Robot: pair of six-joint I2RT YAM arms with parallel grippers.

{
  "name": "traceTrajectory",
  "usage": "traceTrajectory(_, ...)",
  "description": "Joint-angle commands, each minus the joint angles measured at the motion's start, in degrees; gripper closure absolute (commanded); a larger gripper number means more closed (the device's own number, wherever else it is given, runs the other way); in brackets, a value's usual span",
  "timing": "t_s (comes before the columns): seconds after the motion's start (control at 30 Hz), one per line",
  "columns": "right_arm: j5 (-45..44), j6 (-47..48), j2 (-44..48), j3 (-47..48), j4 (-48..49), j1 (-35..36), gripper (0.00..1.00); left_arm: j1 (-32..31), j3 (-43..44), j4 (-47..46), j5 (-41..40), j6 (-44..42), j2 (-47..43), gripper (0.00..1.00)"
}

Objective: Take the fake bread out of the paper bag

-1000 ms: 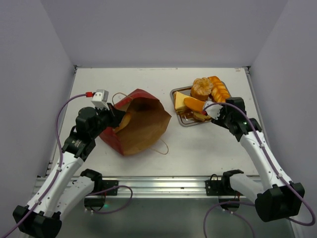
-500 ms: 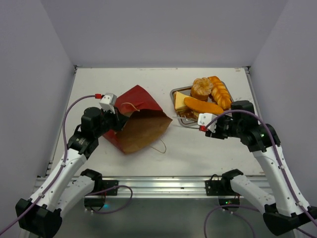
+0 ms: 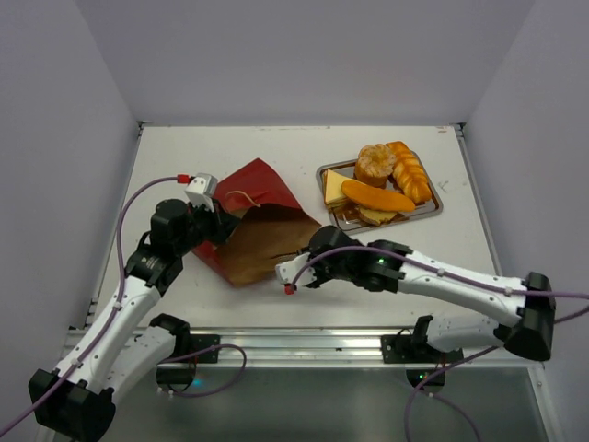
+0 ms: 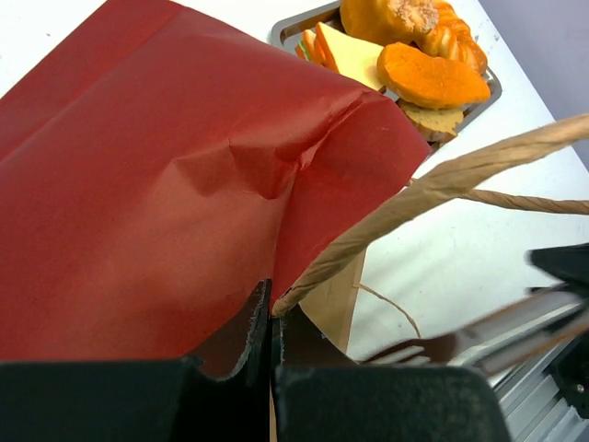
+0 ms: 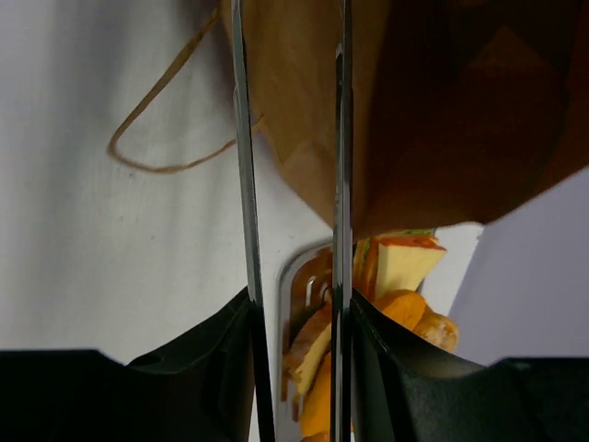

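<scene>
1. Red paper sat pinched in our left gripper. Its jaws were together on the bag rim, right where the string handle roots, and that kept the mouth turned toward the other arm.
2. Our right gripper stood at the bag's brown mouth, fingers apart with nothing between them.
3. All the bread we could see lay piled on the tray, well apart from the bag. The bag's inside was dark, so we could not tell whether any piece was left in it.
4. We judged this to be the reach back in for another piece. The next move called for sliding the parted fingers into the mouth, clear of the loose loop on the table, while the left arm held firm.
5. A second earlier the right gripper was at the tray with the long roll. Now the roll rested on the pile, and the arm had swung across to the bag. The bag had gaped wide then and now lay flatter, with more of its red side up.
</scene>
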State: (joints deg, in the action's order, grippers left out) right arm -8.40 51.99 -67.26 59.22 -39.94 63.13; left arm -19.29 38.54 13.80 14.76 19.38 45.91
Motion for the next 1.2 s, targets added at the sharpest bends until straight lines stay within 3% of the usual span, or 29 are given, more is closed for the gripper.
traceTrajectory(0.0,-22.16,-0.15,-8.19,0.02,19.25,5.14,0.59,-0.05,1.62,-0.54,1.06,1.63,-1.52,1.0)
traceTrajectory(0.2,-30.88,3.38,-18.85,2.83,30.69,7.61,0.58,-0.14,2.59,0.96,0.44,2.86,-3.72,1.0)
traceTrajectory(0.43,-36.59,6.63,-28.7,5.11,34.84,8.76,0.54,-0.13,3.03,1.05,0.62,4.0,-4.34,1.0)
traceTrajectory(1.17,-39.5,6.37,-37.85,12.67,30.98,9.11,0.49,-0.14,5.66,-0.71,3.34,6.38,-2.49,1.0)
